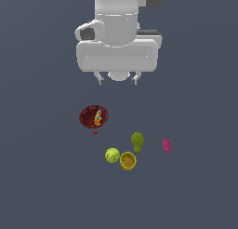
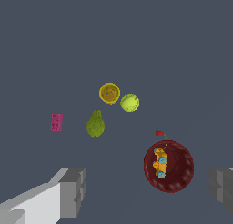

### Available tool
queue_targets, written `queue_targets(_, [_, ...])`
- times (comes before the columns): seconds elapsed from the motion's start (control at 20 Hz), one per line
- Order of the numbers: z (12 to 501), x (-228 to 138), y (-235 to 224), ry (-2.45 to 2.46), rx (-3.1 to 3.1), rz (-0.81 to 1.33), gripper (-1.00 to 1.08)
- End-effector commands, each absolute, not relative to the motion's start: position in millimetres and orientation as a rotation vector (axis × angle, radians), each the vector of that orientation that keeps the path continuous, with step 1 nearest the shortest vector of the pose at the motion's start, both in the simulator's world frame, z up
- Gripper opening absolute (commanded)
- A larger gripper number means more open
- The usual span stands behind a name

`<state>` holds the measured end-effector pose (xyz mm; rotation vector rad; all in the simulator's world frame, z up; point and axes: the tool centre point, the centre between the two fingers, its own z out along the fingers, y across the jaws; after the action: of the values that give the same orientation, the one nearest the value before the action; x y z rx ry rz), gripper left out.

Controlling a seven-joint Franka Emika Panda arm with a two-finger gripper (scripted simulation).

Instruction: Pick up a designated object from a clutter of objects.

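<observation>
The yellow cup stands upright on the bench, untouched, so the pick has barely begun. The end effector hangs high above the objects, its fingers spread wide with nothing between them. Everything remains to be done: moving over the cup, lowering, closing on it and lifting.

The cup is small and mustard yellow, tapered, with a round open rim facing up and a darker hollow inside. It sits at the near edge of the group in the exterior view, touching or almost touching the yellow-green ball on the exterior view's left. The green pear lies just beyond it. The pink block is well apart towards the exterior view's right. The dark red bowl, holding a tiny orange and blue toy, sits further back, nearest below the end effector.

I judge the ball's closeness will make finger placement tight.
</observation>
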<state>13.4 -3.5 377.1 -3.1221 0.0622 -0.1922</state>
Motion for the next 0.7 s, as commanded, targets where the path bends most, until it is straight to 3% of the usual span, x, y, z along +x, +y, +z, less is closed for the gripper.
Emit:
queue_targets(0.0, [377.1, 13.4, -3.6, 0.062, -3.122, -0.192, 1.00])
queue_targets(0.65, [390.7, 22.7, 18.0, 0.030, -3.099, -0.256, 1.00])
